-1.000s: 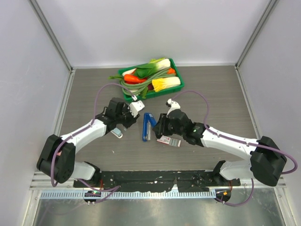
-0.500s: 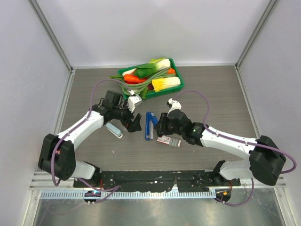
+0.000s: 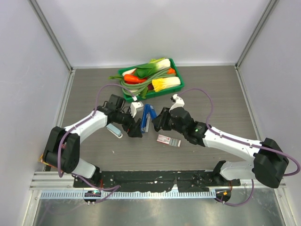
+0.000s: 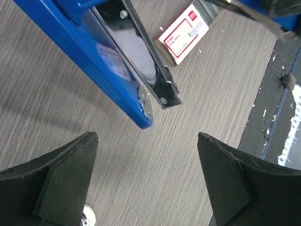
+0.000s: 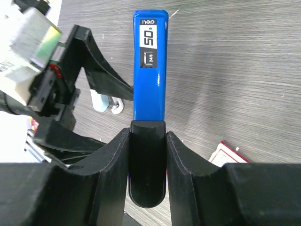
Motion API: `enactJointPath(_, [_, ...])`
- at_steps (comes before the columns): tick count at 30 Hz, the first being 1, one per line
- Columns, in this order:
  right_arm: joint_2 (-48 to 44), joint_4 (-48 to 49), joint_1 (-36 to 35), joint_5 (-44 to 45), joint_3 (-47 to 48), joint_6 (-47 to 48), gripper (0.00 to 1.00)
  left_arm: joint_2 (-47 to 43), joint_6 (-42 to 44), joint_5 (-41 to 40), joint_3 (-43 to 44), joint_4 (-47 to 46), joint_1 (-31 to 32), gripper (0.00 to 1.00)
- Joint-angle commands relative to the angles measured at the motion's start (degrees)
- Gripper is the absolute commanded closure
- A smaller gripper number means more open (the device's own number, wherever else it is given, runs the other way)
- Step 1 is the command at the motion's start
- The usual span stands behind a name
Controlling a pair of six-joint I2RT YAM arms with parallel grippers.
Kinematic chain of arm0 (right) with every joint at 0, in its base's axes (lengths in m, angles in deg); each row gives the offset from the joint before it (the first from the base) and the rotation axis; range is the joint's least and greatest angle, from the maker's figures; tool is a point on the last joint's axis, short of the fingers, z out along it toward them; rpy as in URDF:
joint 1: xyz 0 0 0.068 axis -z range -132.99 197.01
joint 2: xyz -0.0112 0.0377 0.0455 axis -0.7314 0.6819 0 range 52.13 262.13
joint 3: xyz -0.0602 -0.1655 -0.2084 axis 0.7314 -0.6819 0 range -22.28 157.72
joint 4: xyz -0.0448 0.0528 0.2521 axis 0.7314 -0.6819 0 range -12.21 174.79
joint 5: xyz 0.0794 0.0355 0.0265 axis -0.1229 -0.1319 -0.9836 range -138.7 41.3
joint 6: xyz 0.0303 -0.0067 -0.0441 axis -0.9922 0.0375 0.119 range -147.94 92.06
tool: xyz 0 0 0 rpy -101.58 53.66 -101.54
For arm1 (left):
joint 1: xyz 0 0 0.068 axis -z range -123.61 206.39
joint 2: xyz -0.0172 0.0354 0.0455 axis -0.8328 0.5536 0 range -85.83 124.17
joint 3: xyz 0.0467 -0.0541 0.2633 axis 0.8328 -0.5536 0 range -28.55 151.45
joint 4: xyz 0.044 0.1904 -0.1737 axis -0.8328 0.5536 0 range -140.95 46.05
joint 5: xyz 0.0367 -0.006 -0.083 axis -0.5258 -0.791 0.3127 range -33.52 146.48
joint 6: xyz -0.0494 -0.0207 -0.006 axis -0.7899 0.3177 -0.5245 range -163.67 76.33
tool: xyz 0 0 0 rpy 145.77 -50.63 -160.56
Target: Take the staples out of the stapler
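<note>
Both arms at the stapler (image 5: pixel 149 70) — right gripper (image 5: pixel 147 141) pinching its front, left gripper (image 4: pixel 146 179) spread wide — no staples visibly out yet.

The right gripper (image 5: pixel 147 135) clamped the black front end of the blue stapler (image 5: pixel 149 75), which pointed away and bore a label reading "50". The left gripper (image 5: pixel 110 113) stood spread just beside it. A red-and-white box (image 5: pixel 229 153) showed one corner on the grey wood-grain table (image 5: pixel 235 70).

open: table (image 3: pixel 221 94) at far right | blocked: crate (image 3: pixel 179 73) behind stapler (image 3: pixel 148 117), box (image 3: pixel 168 140) before it, left hand (image 3: pixel 135 128) alongside
</note>
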Motion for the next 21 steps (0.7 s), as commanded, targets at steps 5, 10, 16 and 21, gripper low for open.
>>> enactJointPath(5, [-3.9,9.5,0.1,-0.5,3.4,-4.5,0.99,-0.2,0.0,-2.1,-1.9,-7.7,0.8,0.18])
enactJointPath(10, [-4.5,9.5,0.0,-1.8,3.4,-5.3,0.99,0.0,1.2,-3.2,-1.7,-8.5,0.8,0.23])
enactJointPath(16, [-4.9,12.3,0.1,-3.2,0.6,-8.2,0.99,-0.3,2.9,-4.1,-1.5,-8.7,0.9,0.35])
enactJointPath(21, [-4.4,14.0,0.1,-4.9,-0.6,-9.8,0.99,-1.2,2.8,-6.0,-2.3,-11.4,0.9,0.57])
